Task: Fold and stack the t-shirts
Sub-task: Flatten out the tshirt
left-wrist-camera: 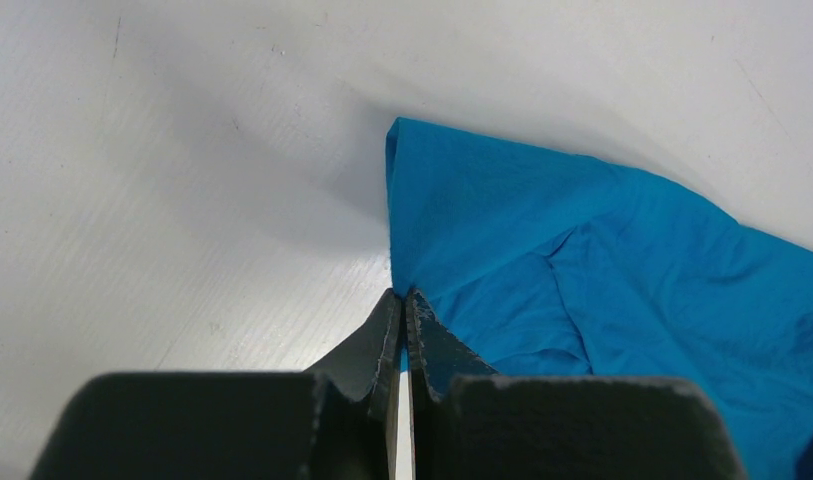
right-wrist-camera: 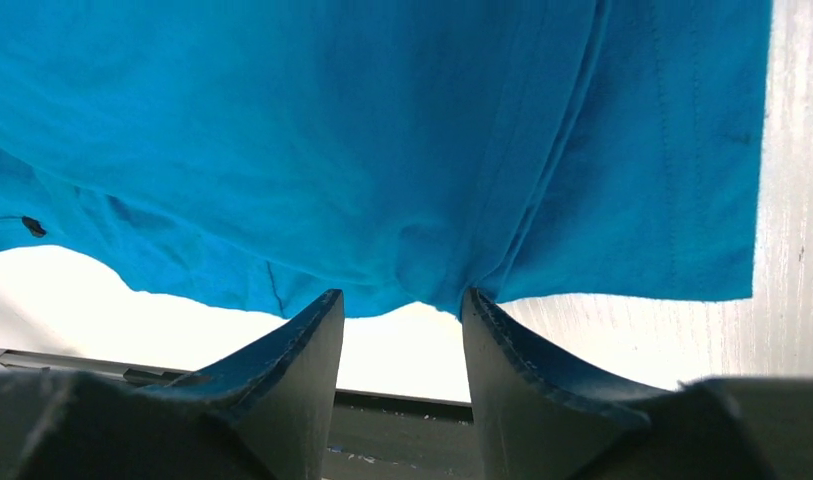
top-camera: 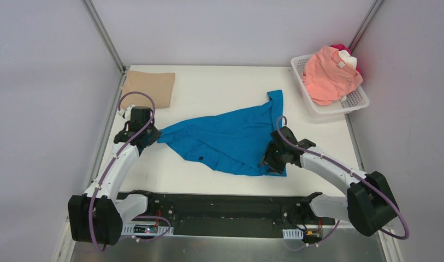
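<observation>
Pinching blue t-shirt (top-camera: 230, 136) corner in my left jaws to pull it taut; right jaws spread at the hem, not gripping yet, I'd say.

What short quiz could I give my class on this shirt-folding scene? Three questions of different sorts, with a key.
1. True or false: the tan shirt lies folded at the far left corner of the table.
2. The left gripper is: A) open above the table; B) shut on the blue shirt; C) holding the tan shirt.
3. Which colour of shirt lies on top in the basket?
Key: 1 true; 2 B; 3 the pink shirt.
</observation>
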### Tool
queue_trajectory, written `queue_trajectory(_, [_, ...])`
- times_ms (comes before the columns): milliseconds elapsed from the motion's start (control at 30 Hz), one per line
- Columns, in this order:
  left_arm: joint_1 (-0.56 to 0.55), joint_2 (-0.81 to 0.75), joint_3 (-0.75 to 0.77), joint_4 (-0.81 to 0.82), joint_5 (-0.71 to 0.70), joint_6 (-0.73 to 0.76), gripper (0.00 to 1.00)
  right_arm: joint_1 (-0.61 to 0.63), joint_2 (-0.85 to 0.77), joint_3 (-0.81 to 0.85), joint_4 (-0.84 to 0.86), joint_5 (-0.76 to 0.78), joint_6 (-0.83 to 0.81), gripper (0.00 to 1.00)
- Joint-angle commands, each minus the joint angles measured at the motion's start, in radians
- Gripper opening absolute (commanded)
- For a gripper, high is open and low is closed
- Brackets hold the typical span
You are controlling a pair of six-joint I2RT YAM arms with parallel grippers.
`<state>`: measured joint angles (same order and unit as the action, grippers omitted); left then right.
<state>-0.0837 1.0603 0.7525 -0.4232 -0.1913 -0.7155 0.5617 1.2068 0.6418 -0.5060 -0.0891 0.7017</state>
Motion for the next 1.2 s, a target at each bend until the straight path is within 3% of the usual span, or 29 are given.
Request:
queue_trajectory(0, [0.003, 0.005, -0.016, 0.015, -0.013, 0.000, 0.00, 0.005, 0.032, -0.017, 0.050, 0.049, -0.027, 0.49])
queue_trajectory(267, [0.003, -0.006, -0.019, 0.015, -0.012, 0.001, 0.00, 0.004, 0.089, -0.034, 0.080, 0.106, -0.017, 0.42])
queue_trajectory(533, [0.003, -0.010, -0.017, 0.015, -0.013, 0.001, 0.00, 0.004, 0.027, -0.076, 0.019, 0.167, -0.014, 0.39])
queue_trajectory(833, [0.003, -0.011, -0.018, 0.015, -0.013, -0.001, 0.00, 0.004, -0.037, -0.118, 0.031, 0.098, -0.008, 0.34])
queue_trajectory(1167, [0.003, -0.014, -0.018, 0.015, -0.016, 0.001, 0.00, 0.005, -0.072, -0.130, 0.079, 0.105, -0.003, 0.14])
